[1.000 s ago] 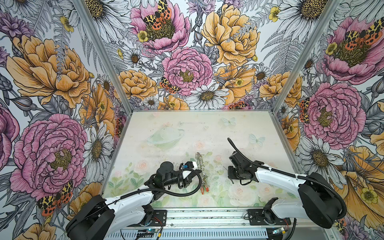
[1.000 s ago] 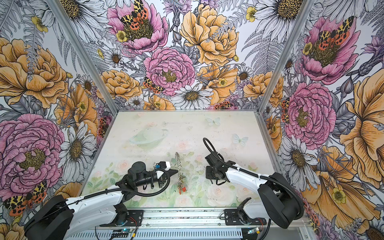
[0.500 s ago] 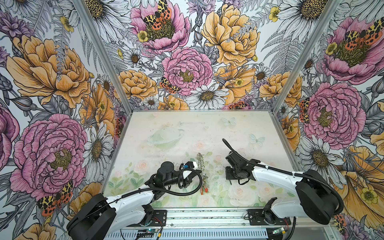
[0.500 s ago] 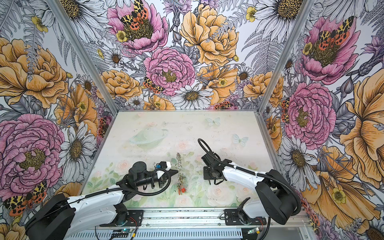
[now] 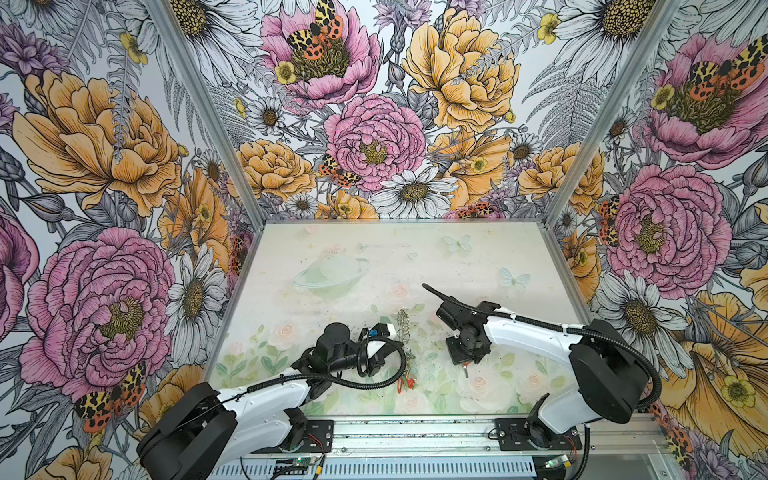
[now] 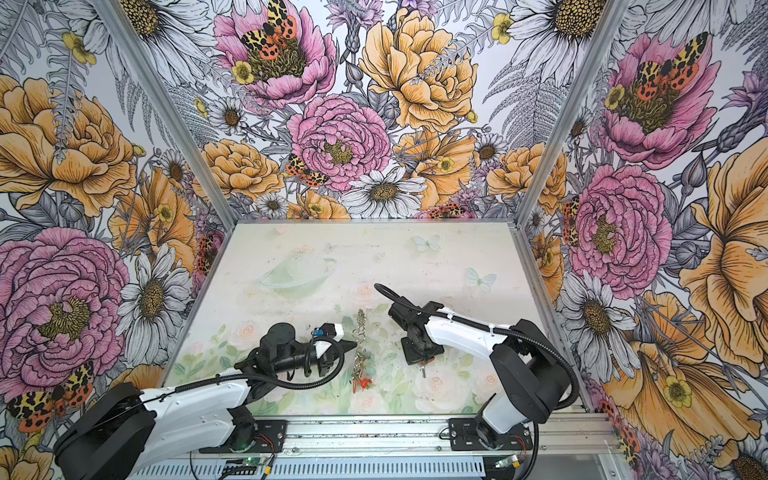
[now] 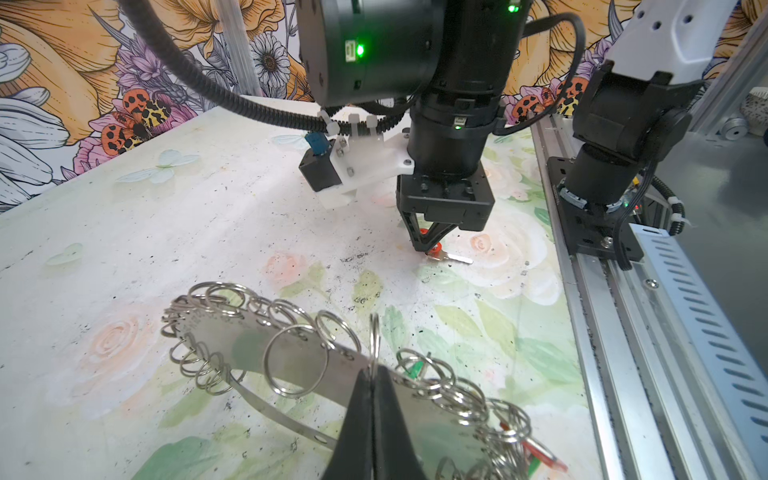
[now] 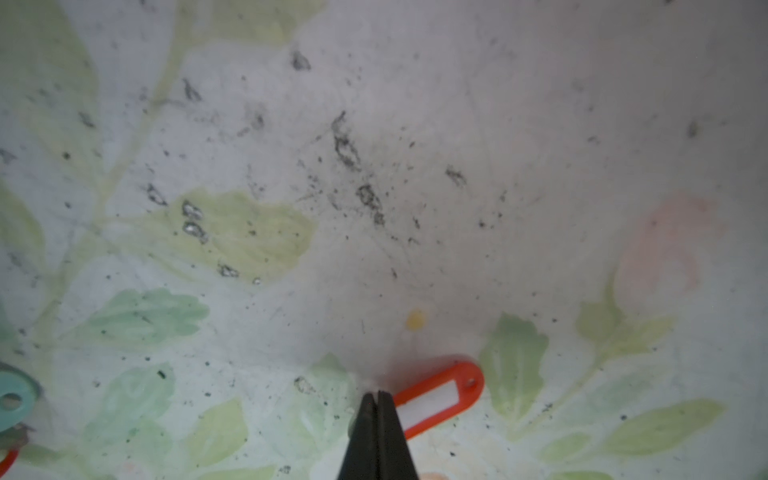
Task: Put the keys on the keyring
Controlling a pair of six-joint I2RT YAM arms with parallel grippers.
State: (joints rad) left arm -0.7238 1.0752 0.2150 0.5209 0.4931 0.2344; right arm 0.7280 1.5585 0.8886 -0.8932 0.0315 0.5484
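Note:
The keyring (image 7: 249, 345), a flat grey crescent band fringed with silver wire rings, is held up over the front middle of the table; both top views show it (image 5: 403, 328) (image 6: 360, 328). My left gripper (image 7: 374, 374) is shut on one wire ring (image 7: 375, 332), which stands upright at its tips. Keys with red and green tags (image 5: 406, 382) hang at the band's near end. To the right, my right gripper (image 8: 377, 397) (image 7: 430, 248) points down at the table. It is shut at the end of a red tag with a white label (image 8: 440, 399). That tag's key blade (image 7: 455, 258) sticks out sideways.
A teal tag (image 8: 12, 395) and another red tag (image 8: 6, 457) show at the edge of the right wrist view. The aluminium rail (image 7: 615, 332) with both arm bases runs along the table's front edge. Flowered walls enclose the other three sides.
The right gripper has shifted slightly toward the front and its jaws have closed at the red tag. The left gripper has stayed shut on the ring without moving.

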